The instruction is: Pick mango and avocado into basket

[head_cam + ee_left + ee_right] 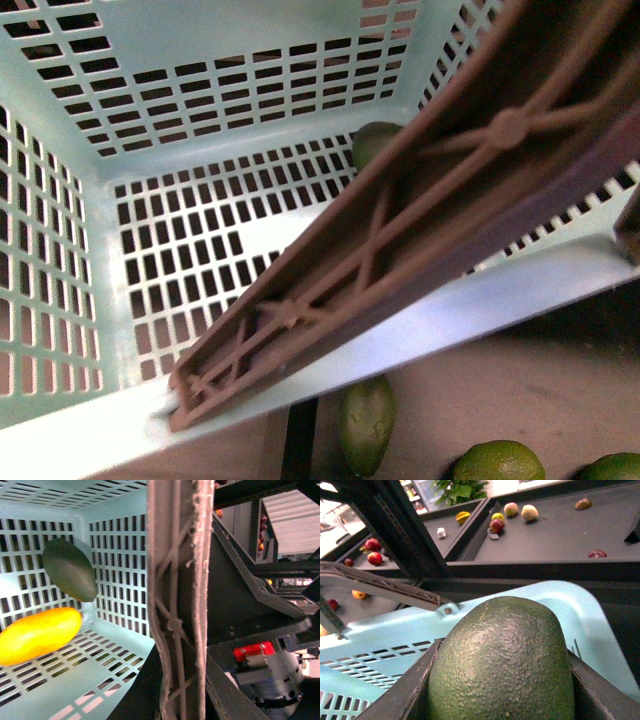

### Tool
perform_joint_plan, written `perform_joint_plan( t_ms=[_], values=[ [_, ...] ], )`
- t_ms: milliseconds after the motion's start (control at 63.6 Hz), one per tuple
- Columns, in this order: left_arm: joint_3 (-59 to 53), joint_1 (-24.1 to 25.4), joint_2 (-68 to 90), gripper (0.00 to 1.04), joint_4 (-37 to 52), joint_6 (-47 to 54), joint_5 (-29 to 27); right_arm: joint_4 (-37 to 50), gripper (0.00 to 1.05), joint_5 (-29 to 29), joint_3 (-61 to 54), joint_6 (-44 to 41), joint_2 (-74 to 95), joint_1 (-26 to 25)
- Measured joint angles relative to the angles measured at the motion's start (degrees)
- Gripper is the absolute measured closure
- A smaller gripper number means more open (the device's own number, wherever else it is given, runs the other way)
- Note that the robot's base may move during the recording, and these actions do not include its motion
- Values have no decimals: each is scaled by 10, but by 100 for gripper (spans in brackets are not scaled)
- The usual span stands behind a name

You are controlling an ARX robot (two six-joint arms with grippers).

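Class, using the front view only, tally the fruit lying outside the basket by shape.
Long pear-shaped green fruit: 1
Round green fruit: 2
Total: 3

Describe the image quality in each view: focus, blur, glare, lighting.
Front view: the brown handle looms close and soft, with a bright sheen on the basket rim.
Left wrist view: handle edge blurred, mango glowing brightly, background dim.
Right wrist view: the avocado fills the lower middle of the frame, its pebbled skin fairly sharp; far shelves look hazy, overexposed at top left.
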Motion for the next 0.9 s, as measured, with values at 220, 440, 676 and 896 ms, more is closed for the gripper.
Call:
perform_joint_plan(
  t_ms=[220,440,676,896],
  values=[
    [0,0,0,96,0,1,-2,124,37,197,-119,-123,-88,-26],
    [0,0,0,96,0,0,2,159,81,139,-273,-158,-187,-94],
    [0,0,0,96,0,1,-3,161,103,93,-356,-165,-267,-140],
    [0,0,0,96,0,0,0,139,103,63,-405,-165,-338,-171]
  ],
)
